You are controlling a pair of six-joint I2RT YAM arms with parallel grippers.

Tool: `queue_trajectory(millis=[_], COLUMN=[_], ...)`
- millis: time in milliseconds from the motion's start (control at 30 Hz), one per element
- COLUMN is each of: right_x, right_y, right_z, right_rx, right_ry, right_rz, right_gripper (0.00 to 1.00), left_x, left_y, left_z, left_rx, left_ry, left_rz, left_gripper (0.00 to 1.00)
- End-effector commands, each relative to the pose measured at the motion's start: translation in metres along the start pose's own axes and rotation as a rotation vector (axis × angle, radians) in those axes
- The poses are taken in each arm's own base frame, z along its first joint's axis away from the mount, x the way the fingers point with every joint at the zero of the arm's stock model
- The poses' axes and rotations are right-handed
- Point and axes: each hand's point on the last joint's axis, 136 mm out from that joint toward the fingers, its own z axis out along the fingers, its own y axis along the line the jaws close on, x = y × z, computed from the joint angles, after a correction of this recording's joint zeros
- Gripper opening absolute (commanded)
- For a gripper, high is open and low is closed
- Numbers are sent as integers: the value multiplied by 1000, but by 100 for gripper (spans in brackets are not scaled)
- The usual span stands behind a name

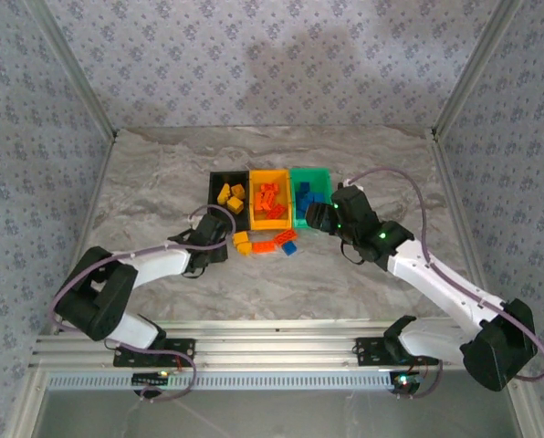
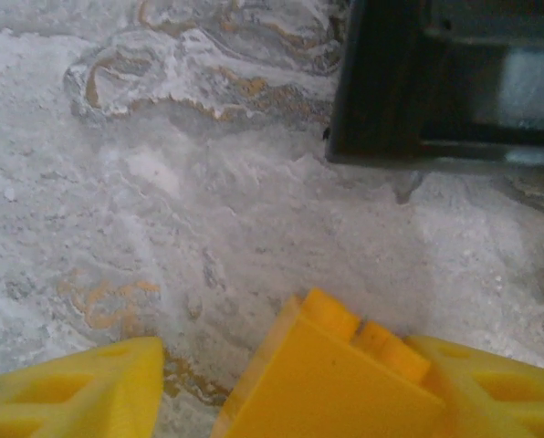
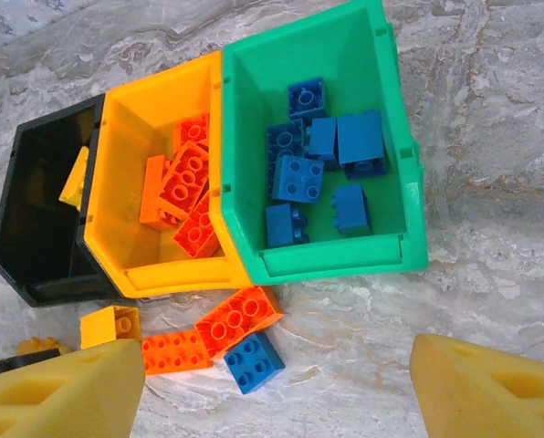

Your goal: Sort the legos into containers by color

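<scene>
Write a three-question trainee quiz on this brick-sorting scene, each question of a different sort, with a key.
1. Multiple choice: what colour are the small studded plastic bricks inside the green rectangular plastic bin? A yellow, B red-orange, C blue.
2. True or false: the right gripper is shut on a brick.
3. Short answer: how many bricks lie loose on the grey marbled table, outside any bin?
Key: 1 C. 2 False; its jaws stand open and empty. 3 Five: two yellow bricks, two red-orange bricks, one blue brick.
</scene>
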Motion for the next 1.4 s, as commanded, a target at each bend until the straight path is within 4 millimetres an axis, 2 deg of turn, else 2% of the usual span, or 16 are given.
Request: queue_trajectory(millis=[0, 133, 267, 433, 533, 633, 700, 800, 933, 1100, 1233, 1300, 1367], right_x=[2, 4, 5, 7, 11, 17, 20, 24, 25, 30, 33, 35, 37], right_y=[-9, -7, -8, -11, -13, -17, -21, -25, -29, -36, -37, -36, -35], right_z=[-1, 2, 3, 2, 2, 3, 3, 3, -3, -7, -7, -7, -6], right_rx=[26, 19, 22, 21, 18, 23, 31, 43, 58, 68, 64, 53, 48], right_ry=[0, 7, 12, 11, 12, 17, 22, 32, 31, 34, 41, 47, 57], right_rz=[18, 21, 23, 29, 41, 50, 55, 57, 53, 60, 65, 63, 59], right_gripper=[78, 78, 78, 79, 79, 79, 79, 79, 79, 79, 79, 80, 80], left_x=[-12, -9, -2, 3, -12, -42, -66, -97, -132, -157, -162, -166, -173], left_y=[-9, -6, -5, -16, -26, -36, -43, -54, -68, -78, -77, -83, -91], left_z=[11, 8, -4, -41, -71, -98, -107, -100, -72, -41, -19, -22, -35], left_rx=[35, 40, 53, 111, 145, 183, 178, 168, 151, 102, 81, 105, 142], left_ry=[-46, -39, -33, -67, -110, -172, -209, -220, -209, -175, -132, -133, -155], left_rz=[2, 0, -6, 1, -7, -47, -54, -74, -91, -70, -82, -88, -91], left_gripper=[59, 48, 40, 35, 33, 33, 32, 34, 35, 40, 53, 65, 76])
